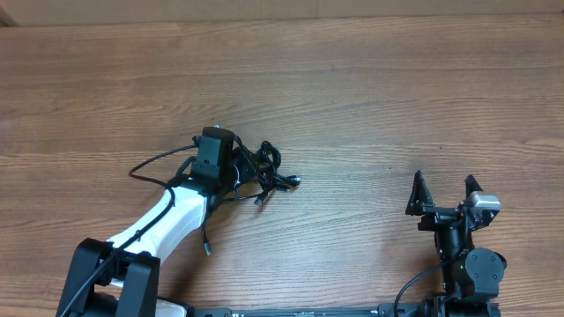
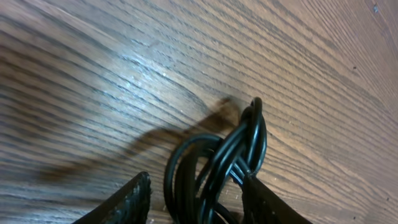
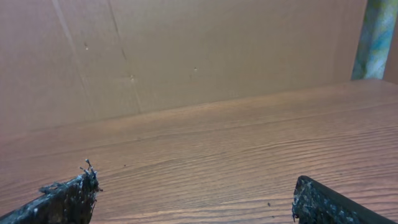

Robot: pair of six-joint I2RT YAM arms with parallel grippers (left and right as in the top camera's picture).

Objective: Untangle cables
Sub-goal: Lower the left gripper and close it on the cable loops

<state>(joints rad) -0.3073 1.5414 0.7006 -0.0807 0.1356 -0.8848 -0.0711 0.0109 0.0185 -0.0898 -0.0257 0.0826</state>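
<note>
Black cables [image 1: 261,173] lie clumped on the table [image 1: 352,88], left of centre, with loose strands trailing toward 9 and 6 o'clock. Left gripper [image 2: 196,182] straddles the clump's 9 o'clock side. A looped bundle sits between its jaws, against one finger; whether it is clamped cannot be told. Right gripper [image 1: 443,181], well apart at 3 o'clock, stands wide open and empty. Risk: pulling several strands together would likely tighten the knot. With no second hold, the whole clump may simply drag.
</note>
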